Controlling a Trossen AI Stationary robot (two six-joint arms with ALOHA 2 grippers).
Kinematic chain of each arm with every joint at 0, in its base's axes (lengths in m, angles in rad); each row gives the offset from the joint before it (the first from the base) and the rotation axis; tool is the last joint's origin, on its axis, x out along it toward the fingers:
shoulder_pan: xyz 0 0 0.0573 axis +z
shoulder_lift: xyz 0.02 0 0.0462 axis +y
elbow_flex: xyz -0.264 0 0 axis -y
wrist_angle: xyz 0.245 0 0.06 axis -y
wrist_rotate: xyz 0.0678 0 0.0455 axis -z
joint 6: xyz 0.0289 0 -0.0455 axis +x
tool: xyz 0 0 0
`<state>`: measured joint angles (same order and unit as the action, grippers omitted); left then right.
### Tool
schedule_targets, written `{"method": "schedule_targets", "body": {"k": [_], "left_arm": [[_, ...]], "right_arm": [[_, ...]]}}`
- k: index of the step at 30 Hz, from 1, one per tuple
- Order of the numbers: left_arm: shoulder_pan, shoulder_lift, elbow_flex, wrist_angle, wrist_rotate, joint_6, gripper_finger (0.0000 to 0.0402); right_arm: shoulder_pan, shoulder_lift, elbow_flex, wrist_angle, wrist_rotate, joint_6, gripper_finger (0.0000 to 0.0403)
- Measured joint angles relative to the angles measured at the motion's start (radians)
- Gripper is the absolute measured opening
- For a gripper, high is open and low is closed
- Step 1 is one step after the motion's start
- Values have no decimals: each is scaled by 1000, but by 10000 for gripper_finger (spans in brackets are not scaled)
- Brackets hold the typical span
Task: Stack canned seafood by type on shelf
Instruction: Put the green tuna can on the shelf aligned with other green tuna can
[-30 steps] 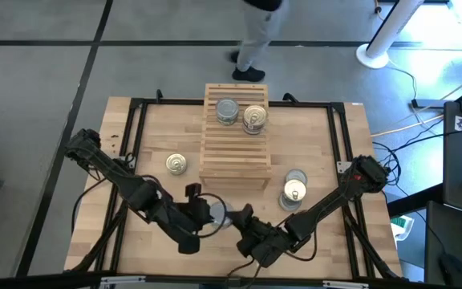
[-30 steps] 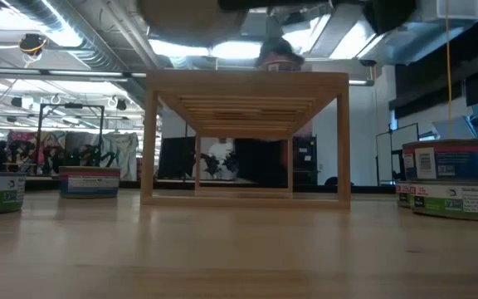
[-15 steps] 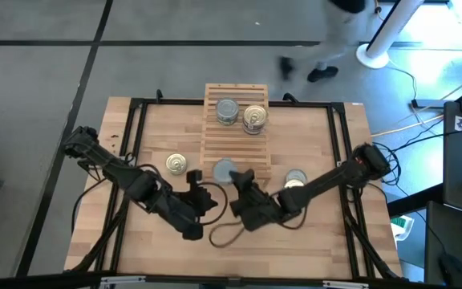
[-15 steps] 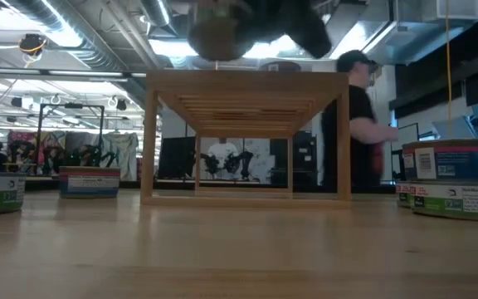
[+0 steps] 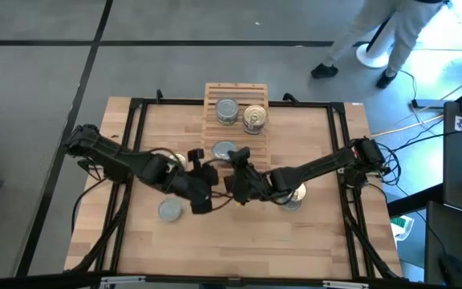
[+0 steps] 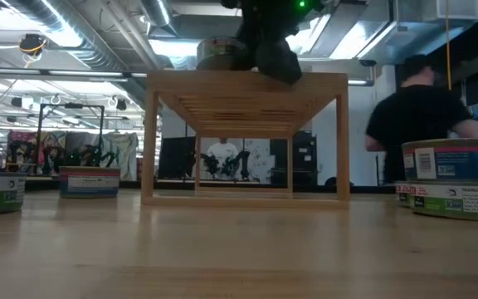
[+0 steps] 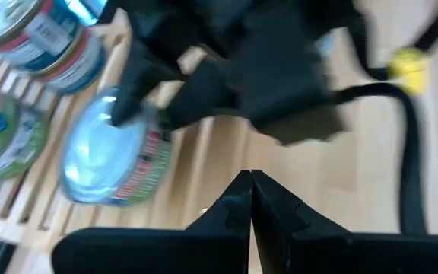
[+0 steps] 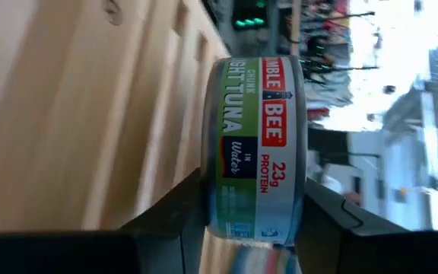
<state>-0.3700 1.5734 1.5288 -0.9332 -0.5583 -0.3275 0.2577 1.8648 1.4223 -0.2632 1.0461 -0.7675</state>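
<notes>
The right gripper (image 5: 229,160) is clamped on a silver-topped tuna can (image 5: 224,150) over the near part of the slatted shelf (image 5: 236,100); the left gripper (image 5: 207,178), fingers pressed together and empty, sits just beside it over the table. From above, the butcher-block table (image 5: 311,233) is framed by black rails, with grey floor around it and a person's legs (image 5: 391,32) at the far right corner. Two stacks of two cans each stand at the far end of the shelf, one silver-topped and one gold-topped. On the table, another gold-topped tin (image 5: 176,158) lies near the left arm, a grey-topped tin (image 5: 169,209) is toward the near side, and a pair of tins (image 5: 294,194) lies partly under the right arm.

At table height, the shelf's legs and slats fill the middle, the held can showing on top under the dark gripper. Labelled tins stand at both edges, and a person in a dark shirt (image 6: 417,116) is behind on the right, in a workshop with ceiling ducts.

The left wrist view shows its shut fingertips and, beyond, the right gripper on the can over the slats, blurred.

The right wrist view shows the can's tuna label between its dark fingers (image 8: 175,205), slats alongside.
</notes>
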Motion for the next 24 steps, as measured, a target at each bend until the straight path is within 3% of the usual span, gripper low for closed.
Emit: {"method": "schedule_targets", "body": {"k": [4, 12, 24], "left_arm": [[64, 0, 0, -8, -1, 34, 5], [139, 0, 0, -5, -4, 49, 5], [102, 0, 0, 7, -5, 41, 5]], "right_arm": [[-29, -3, 0, 2, -71, 3, 149], [-27, -2, 0, 4, -71, -5, 149], [28, -40, -2, 12, 37, -80, 150]]}}
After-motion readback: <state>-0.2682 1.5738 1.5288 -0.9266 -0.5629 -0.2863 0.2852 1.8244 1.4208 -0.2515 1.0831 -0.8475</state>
